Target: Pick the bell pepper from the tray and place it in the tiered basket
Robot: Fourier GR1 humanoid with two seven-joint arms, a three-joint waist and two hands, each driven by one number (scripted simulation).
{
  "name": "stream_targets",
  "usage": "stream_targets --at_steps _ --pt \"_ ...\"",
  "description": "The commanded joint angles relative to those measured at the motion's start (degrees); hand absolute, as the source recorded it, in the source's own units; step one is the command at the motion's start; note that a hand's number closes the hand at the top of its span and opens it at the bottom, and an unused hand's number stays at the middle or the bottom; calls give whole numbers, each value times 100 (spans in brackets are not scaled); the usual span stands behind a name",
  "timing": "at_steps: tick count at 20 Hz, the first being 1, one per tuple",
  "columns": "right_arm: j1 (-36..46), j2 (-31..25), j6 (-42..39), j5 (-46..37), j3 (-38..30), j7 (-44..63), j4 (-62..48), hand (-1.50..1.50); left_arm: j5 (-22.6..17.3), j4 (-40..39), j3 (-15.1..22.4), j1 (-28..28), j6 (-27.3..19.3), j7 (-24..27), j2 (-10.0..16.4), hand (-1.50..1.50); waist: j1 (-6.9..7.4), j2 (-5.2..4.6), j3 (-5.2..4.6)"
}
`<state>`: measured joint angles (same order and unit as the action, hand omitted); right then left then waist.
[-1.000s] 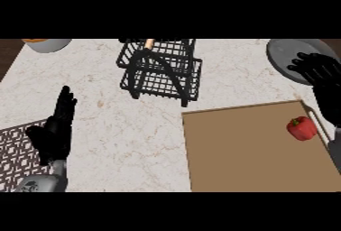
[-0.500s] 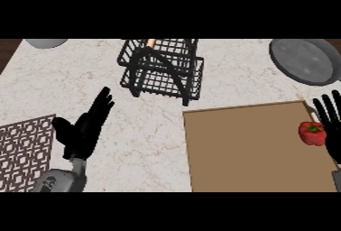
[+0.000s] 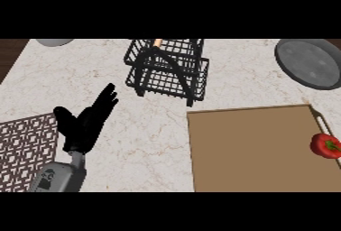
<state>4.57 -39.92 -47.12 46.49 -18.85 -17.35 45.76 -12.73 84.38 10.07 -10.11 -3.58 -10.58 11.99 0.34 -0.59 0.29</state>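
Bell pepper (image 3: 326, 145) sits at the tray's (image 3: 253, 149) right edge, clipped by the frame. Right hand, earlier beside it, is out of view. Left hand (image 3: 85, 124) is left of the tray, fingers straight, released. Tiered basket (image 3: 170, 67) is beyond the tray.

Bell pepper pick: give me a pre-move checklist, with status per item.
1. Bell pepper located: ok. It lies at the right edge of the tray, close to the head view's right border.
2. Right hand in view: not ok. It does not show.
3. Left hand free: ok. It is open with straight fingers, holds nothing, and is over the counter left of the tray.
4. Tiered basket upright: ok. It stands behind the tray's left corner.
5. Room in the basket: cannot tell. An orange item shows at its top.
6. Grey plate out of the way: ok. It lies right of the basket, apart from it.
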Motion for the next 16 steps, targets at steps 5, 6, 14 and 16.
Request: stream_targets --at_steps 5,6,14,16 --pt "-96 -1197 -251 -2107 180 -1108 -230 -150 -78 -135 -138 -172 114 -61 27 0 26 19 -3" --pt "161 -1220 -154 -2209 243 -1000 -362 -150 -66 -84 -46 140 221 145 -13 0 73 29 -11" --pt "617 -1296 -610 -2381 374 -567 -526 -150 -41 176 -229 -69 168 -336 -41 0 10 53 -23" --pt "149 -1176 -166 -2208 499 38 693 -150 -96 -298 -350 -228 322 -166 -54 0 -105 70 -37"
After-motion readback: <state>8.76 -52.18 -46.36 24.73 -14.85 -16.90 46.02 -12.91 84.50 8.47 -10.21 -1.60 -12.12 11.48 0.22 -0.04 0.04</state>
